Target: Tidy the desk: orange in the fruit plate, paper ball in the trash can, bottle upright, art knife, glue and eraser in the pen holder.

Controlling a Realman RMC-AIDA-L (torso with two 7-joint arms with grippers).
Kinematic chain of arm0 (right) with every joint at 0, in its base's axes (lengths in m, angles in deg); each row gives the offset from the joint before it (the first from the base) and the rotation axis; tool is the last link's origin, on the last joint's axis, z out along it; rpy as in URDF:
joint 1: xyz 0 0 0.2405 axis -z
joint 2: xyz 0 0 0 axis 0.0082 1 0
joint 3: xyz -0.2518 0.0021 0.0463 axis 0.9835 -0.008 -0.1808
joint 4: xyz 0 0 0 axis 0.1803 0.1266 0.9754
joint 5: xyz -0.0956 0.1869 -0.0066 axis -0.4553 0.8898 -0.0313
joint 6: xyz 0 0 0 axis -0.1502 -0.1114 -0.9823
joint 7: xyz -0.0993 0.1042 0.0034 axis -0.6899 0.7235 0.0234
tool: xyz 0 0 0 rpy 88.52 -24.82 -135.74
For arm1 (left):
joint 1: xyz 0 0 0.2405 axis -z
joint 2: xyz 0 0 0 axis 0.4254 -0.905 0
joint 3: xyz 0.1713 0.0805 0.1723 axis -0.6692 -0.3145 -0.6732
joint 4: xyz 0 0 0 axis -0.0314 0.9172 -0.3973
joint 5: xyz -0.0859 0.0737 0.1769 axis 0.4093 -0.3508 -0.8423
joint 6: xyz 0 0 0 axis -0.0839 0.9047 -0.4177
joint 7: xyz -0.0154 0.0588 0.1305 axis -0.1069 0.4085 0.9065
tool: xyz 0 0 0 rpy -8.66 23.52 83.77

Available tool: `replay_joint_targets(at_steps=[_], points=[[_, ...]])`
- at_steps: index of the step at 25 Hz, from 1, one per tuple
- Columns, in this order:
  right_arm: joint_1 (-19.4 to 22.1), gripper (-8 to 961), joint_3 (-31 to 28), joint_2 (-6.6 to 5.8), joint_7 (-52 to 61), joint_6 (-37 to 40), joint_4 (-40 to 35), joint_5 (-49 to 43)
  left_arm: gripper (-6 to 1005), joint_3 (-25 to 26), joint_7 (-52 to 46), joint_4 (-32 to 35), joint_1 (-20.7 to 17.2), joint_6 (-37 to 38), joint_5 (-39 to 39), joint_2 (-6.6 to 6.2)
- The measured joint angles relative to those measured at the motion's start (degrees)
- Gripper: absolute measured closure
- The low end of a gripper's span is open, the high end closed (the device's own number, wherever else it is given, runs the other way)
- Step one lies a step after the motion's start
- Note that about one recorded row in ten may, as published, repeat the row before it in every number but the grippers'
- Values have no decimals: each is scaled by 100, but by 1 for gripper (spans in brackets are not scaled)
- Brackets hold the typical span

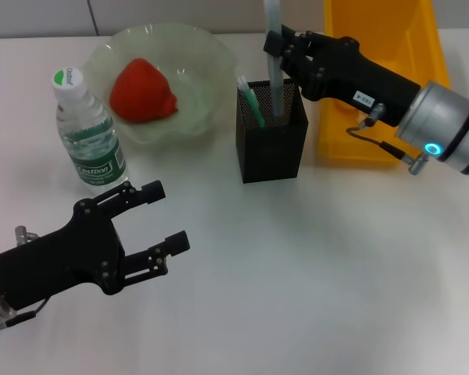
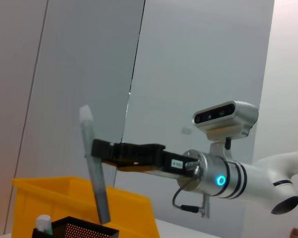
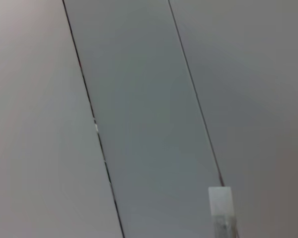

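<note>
Above the pen holder (image 1: 271,131), the right gripper (image 1: 275,48) clamps the knife (image 1: 274,58); release only once it stands inside. Left gripper (image 1: 158,217), fingers apart, idles near the bottle (image 1: 86,133).

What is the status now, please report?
Right claw shut on grey art knife, lower end just above pen holder. Left claw open, idle near bottle, which stands upright. Nothing blocking the holder.

Overhead head view; wrist views wallward, sharing grey stick (image 2: 95,168).
</note>
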Motion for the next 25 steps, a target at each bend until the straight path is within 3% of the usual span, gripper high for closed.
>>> replay_joint_targets(at_steps=[25], points=[[-154, 822, -61, -3, -989, -301, 230, 68, 199, -31, 50, -97, 35, -115, -15, -9]])
